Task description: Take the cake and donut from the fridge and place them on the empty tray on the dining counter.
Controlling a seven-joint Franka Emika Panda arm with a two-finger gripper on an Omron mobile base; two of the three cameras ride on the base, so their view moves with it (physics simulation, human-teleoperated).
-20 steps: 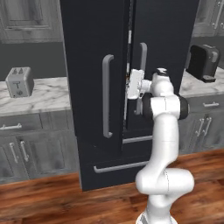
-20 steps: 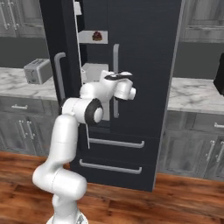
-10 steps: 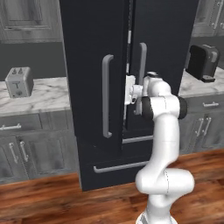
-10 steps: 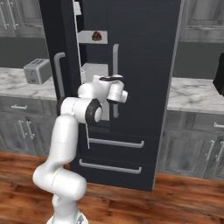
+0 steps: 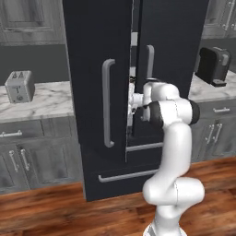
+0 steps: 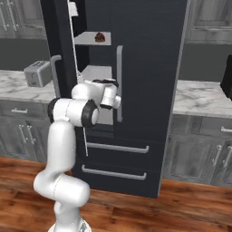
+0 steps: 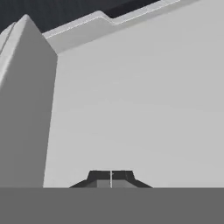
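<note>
The black fridge [image 5: 97, 55] has its left door ajar, and light grey shelves [image 6: 97, 72] show in the gap. On an upper shelf sits a small dark maroon domed thing, the cake [image 6: 100, 37] by its look. The donut is hidden. My gripper [image 5: 131, 104] is at the gap between the doors, at mid height, well below the cake's shelf and next to the right door's silver handle [image 6: 119, 84]. In the hand view its fingertips [image 7: 111, 177] are pressed together with nothing between them, close to a plain light grey fridge surface [image 7: 140, 100]. The tray and dining counter are out of view.
Marble-topped wall counters with grey cabinets flank the fridge. A toaster [image 5: 19, 86] stands on the left one and a dark coffee machine [image 5: 213, 64] on the right one. The left door's handle [image 5: 108, 103] and drawer handles [image 6: 115, 147] are close to the arm. The floor is wood.
The hand has swung left and slightly down, from in front of the right door into the gap between the doors. The gripper has stayed shut.
</note>
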